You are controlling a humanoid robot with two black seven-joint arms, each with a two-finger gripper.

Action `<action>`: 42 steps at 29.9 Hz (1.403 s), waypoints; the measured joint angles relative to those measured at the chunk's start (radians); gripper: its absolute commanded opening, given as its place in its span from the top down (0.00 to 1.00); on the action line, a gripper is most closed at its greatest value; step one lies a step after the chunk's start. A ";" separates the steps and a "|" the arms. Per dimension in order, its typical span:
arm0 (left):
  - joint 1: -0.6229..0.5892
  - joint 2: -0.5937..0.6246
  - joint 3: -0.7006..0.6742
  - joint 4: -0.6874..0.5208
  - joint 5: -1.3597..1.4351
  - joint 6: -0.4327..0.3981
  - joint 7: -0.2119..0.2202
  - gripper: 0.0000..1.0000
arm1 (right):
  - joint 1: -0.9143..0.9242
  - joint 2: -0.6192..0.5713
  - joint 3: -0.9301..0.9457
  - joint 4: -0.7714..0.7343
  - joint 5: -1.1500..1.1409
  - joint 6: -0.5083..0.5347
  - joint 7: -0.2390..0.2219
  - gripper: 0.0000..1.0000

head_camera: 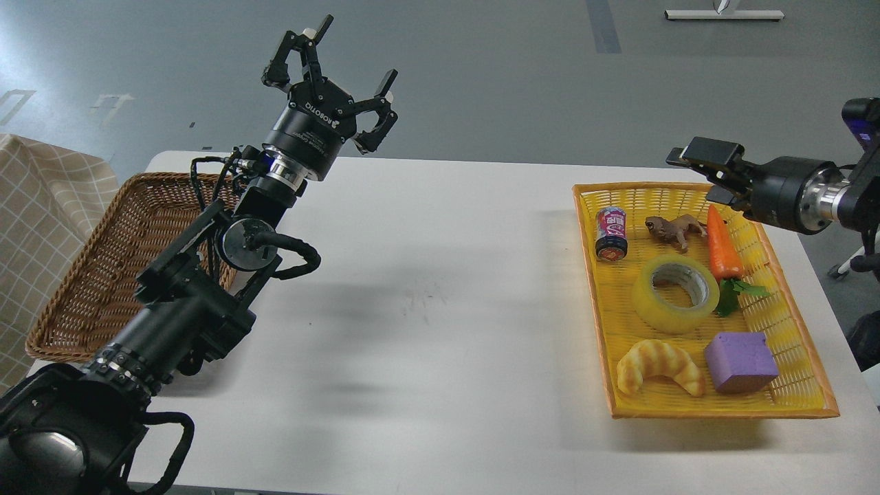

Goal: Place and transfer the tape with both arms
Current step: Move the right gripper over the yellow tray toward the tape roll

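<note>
The tape, a wide translucent yellow roll with a grey-white core, lies flat in the middle of the yellow tray on the right of the white table. My right gripper hovers above the tray's far right corner, up and to the right of the tape, seen side-on with its fingers apart and empty. My left gripper is raised high over the table's far left, fingers spread open and empty, far from the tape.
The tray also holds a small can, a brown toy animal, a carrot, a croissant and a purple block. A wicker basket stands at the table's left, beside a checked cloth.
</note>
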 measured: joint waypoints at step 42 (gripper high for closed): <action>0.001 -0.004 0.000 -0.007 0.000 0.000 0.000 0.02 | -0.203 0.003 -0.006 0.065 -0.567 0.000 0.010 0.00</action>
